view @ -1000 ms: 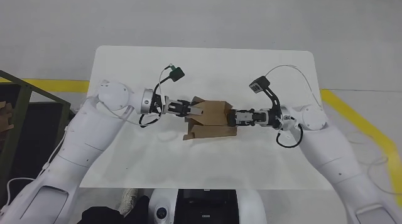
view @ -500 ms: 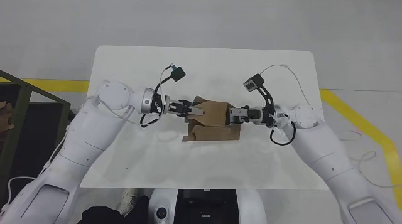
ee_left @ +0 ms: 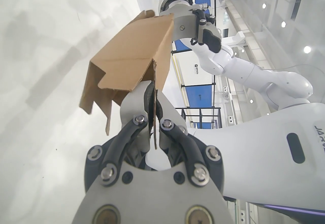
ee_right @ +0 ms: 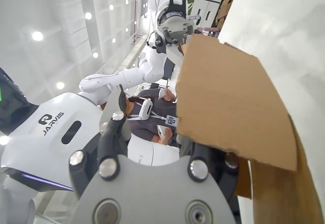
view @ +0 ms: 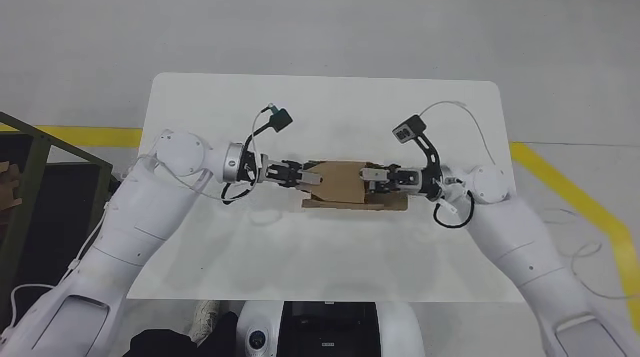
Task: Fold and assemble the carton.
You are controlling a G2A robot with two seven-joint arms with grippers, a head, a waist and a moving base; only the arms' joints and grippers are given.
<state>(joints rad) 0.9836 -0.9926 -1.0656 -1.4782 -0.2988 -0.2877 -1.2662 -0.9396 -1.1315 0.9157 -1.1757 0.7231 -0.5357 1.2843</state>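
Note:
A brown cardboard carton (view: pixel 345 185) is stretched out in the air above the middle of the white table (view: pixel 200 107), held between both arms. My left gripper (view: pixel 308 177) is at its left end, shut on a thin flap edge (ee_left: pixel 154 108) of the carton (ee_left: pixel 132 57). My right gripper (view: pixel 374 175) is at the carton's right end and stands open. One of its fingers (ee_right: pixel 117 104) stands apart from the carton panel (ee_right: pixel 228 103); the other is hidden behind the cardboard. From the left wrist view, a dark pad (ee_left: pixel 210 38) of the right gripper sits beside the carton's far edge.
A green-framed bin (view: pixel 20 172) with cardboard pieces stands off the table's left side. Yellow floor lines (view: pixel 560 182) run past both sides. Bare table surface lies in front of and behind the carton.
The carton has gone from a taller, half-open shape to a lower, wider one. My right gripper has moved left over the carton's right end. My left gripper has kept its grip.

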